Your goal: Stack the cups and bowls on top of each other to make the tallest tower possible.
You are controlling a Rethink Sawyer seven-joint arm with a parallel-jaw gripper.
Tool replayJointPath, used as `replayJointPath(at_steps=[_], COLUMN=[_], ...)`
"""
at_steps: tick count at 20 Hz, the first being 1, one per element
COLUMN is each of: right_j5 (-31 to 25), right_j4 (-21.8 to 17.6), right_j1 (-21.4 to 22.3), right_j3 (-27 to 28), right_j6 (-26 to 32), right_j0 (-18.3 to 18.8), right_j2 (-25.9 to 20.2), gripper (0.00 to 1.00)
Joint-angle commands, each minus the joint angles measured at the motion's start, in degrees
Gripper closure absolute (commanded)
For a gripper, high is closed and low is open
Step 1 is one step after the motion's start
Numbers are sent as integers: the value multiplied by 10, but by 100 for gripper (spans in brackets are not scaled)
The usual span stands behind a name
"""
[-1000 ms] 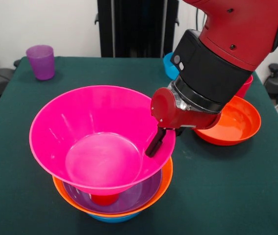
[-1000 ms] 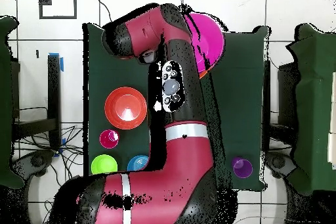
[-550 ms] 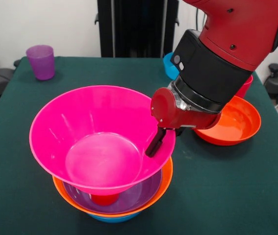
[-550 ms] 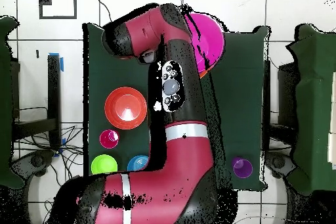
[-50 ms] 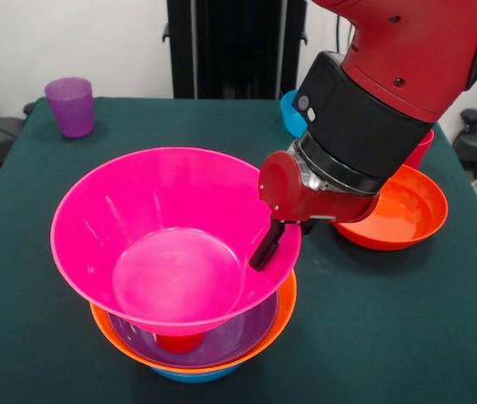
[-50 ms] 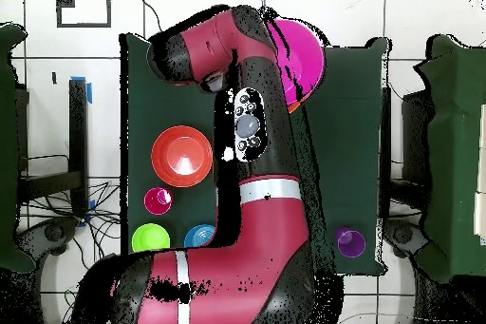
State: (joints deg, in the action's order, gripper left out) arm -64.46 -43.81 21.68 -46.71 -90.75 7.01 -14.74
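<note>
Fingers (image 5: 273,238) pinching pink bowl (image 5: 162,236) rim, you're holding it atop tower (image 5: 200,337) near tabletop (image 5: 406,337) front edge.

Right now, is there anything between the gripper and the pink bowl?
Nothing visible. The gripper is already at the rim of the pink bowl, with one dark finger reaching inside the rim. Its other finger is hidden.
</note>
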Motion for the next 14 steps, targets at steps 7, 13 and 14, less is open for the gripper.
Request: replayJointPath(at_steps=[7,13,14], right_j5=[14,9,9], right_j4=[-1,-1,-1], right_j1=[-6,-11,-10], right_j3=[2,9,8], right_j6=[97,100,101], right_j0=[3,1,1], right_j2=[-29,-32,-32], gripper=[0,0,0])
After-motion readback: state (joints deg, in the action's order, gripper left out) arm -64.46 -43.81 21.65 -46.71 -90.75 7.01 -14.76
